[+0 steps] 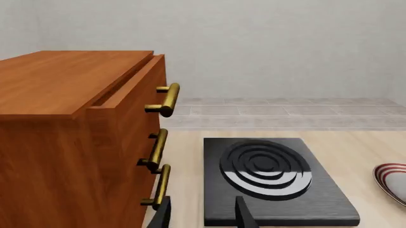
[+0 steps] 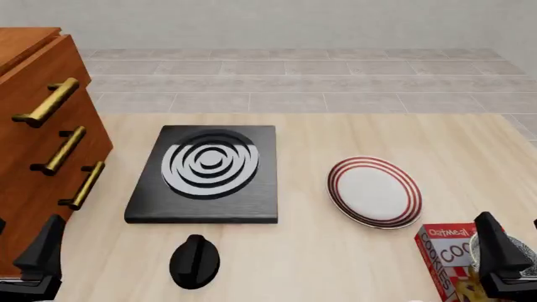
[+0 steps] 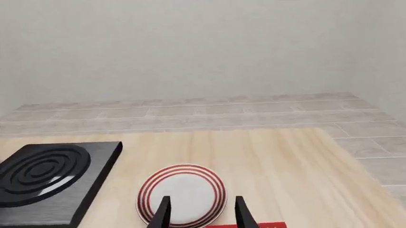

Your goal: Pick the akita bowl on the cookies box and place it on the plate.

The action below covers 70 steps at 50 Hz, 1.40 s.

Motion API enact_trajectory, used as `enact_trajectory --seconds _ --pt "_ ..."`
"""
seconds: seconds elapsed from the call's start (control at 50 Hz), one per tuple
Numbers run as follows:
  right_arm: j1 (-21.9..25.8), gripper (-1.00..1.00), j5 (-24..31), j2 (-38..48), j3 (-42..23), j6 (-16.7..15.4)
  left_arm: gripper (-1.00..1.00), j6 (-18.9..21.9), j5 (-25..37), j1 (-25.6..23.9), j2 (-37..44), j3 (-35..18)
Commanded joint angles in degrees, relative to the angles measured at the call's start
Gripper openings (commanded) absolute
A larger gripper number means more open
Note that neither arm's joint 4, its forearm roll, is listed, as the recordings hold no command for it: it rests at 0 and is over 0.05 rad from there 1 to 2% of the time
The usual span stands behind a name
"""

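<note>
Front view has the right gripper (image 2: pixel 502 255) at the table's near right corner, sitting directly over the cookies box (image 2: pixel 444 259). Just behind its dark finger (image 2: pixel 495 248) a sliver of pale, speckled rim shows against the frame's right edge; I take that for the akita bowl (image 2: pixel 522 257), resting on the box, though most of it is cut off or hidden. So the bowl lies beneath and slightly to the right of the right gripper, very close, while the left gripper (image 2: pixel 34 261) sits at the near left corner, well apart from it. The right arm is plainly the one for the pick.

From the right wrist view, the right gripper's fingers stand apart with nothing between them, and only the red top edge of the box peeks in at the bottom. The bowl itself does not appear there, so the jaws are looking past it and out over the table, not down at it. Being round, the bowl gives no long axis to line up on; my judgement is that the coming move is mostly a tilt and descent onto its rim.

Beyond the box, toward the table's middle right, lies the plate (image 2: pixel 373 191), bare, near the box and a short carry forward and left.

Left wrist view shows the left gripper's fingers parted and holding nothing, facing the black stove (image 2: pixel 205 173), with the wooden drawer cabinet (image 2: pixel 38 145) along the left edge.
</note>
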Motion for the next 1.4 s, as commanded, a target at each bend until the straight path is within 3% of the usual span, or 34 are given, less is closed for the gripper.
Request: enact_trajectory --seconds 0.02,0.06,0.1,0.16,0.2,0.26,0.36,0.4,0.48,0.58,0.6,0.64,0.68,0.78,0.82,0.86,0.9,0.94,1.06,1.08,1.18,1.32,1.4 --pt "0.70 1.00 2.67 0.00 -3.66 1.40 1.00 0.00 0.00 0.00 0.00 0.00" --pt "2.33 1.00 7.45 0.11 -9.68 1.36 1.00 0.00 0.00 0.00 0.00 0.00" --pt "3.23 1.00 8.51 0.08 -11.55 1.06 1.00 0.00 0.00 0.00 0.00 0.00" --pt "4.36 1.00 13.61 0.44 -17.95 -1.07 1.00 0.00 0.00 0.00 0.00 0.00" --pt "3.63 1.00 15.26 5.45 -21.97 -3.64 1.00 0.00 0.00 0.00 0.00 0.00" --pt "5.05 1.00 18.52 8.60 -27.44 -3.71 1.00 0.00 0.00 0.00 0.00 0.00" --pt "-0.30 1.00 24.77 11.12 -36.34 -4.23 1.00 0.00 0.00 0.00 0.00 0.00" --pt "0.14 1.00 26.89 11.61 -38.97 -4.36 1.00 0.00 0.00 0.00 0.00 0.00" --pt "-3.59 1.00 32.23 14.11 -44.91 0.97 1.00 0.00 0.00 0.00 0.00 0.00" --pt "-4.31 1.00 36.18 14.70 -49.41 1.10 1.00 0.00 0.00 0.00 0.00 0.00" --pt "-6.78 1.00 37.49 15.37 -50.37 0.88 1.00 0.00 0.00 0.00 0.00 0.00" --pt "-8.40 1.00 39.17 15.95 -51.31 6.36 1.00 0.00 0.00 0.00 0.00 0.00" --pt "-6.43 1.00 42.47 17.79 -53.42 6.35 1.00 0.00 0.00 0.00 0.00 0.00" --pt "-7.22 1.00 45.26 17.59 -52.95 10.46 1.00 0.00 0.00 0.00 0.00 0.00" --pt "-7.46 1.00 46.76 18.18 -53.37 10.58 1.00 0.00 0.00 0.00 0.00 0.00" --pt "-7.84 1.00 48.09 18.92 -53.83 8.59 1.00 0.00 0.00 0.00 0.00 0.00" --pt "-8.87 1.00 48.91 19.08 -53.57 9.37 1.00 0.00 0.00 0.00 0.00 0.00" --pt "-10.28 1.00 49.52 18.78 -52.53 13.12 1.00 0.00 0.00 0.00 0.00 0.00" --pt "-11.93 1.00 51.16 19.09 -51.91 12.81 1.00 0.00 0.00 0.00 0.00 0.00" --pt "-11.74 1.00 51.45 18.96 -50.86 14.65 1.00 0.00 0.00 0.00 0.00 0.00" --pt "-12.64 1.00 52.28 18.81 -48.78 16.39 1.00 0.00 0.00 0.00 0.00 0.00" --pt "-17.04 1.00 53.82 20.80 -49.76 12.57 1.00 0.00 0.00 0.00 0.00 0.00" --pt "-18.97 1.00 54.20 20.91 -49.55 12.82 1.00 0.00 0.00 0.00 0.00 0.00"
